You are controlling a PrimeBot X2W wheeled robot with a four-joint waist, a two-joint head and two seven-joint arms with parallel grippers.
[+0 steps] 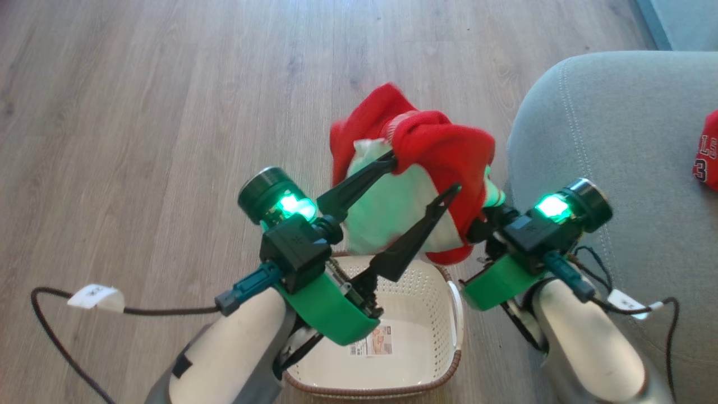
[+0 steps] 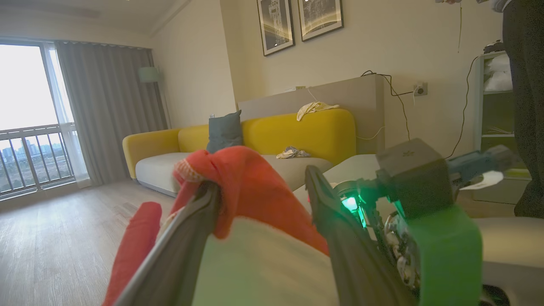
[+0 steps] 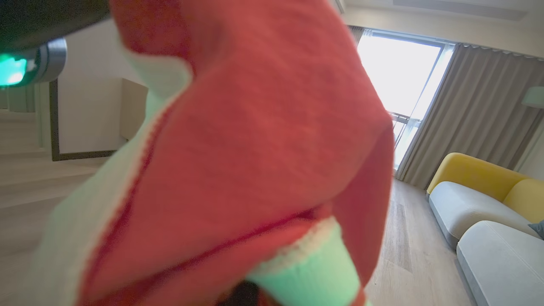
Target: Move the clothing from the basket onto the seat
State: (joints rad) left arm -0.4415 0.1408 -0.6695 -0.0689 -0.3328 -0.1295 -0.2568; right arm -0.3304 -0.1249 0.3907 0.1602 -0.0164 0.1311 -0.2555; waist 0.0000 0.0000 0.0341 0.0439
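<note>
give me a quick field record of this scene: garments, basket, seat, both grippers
held garment: red and white, bunched, lifted clear of the basket
second garment: red with white lettering, lying on the seat at the head view's right edge
basket: on the wood floor, no clothing visible inside, a label on its bottom
seat: grey, to the basket's right
left gripper: open, fingers spread, cloth draped over one fingertip
right gripper: shut on the held garment, fingertips hidden by cloth

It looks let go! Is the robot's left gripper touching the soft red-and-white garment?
Touching. The left wrist view shows the soft red-and-white garment draped over one finger of the open left gripper.
</note>
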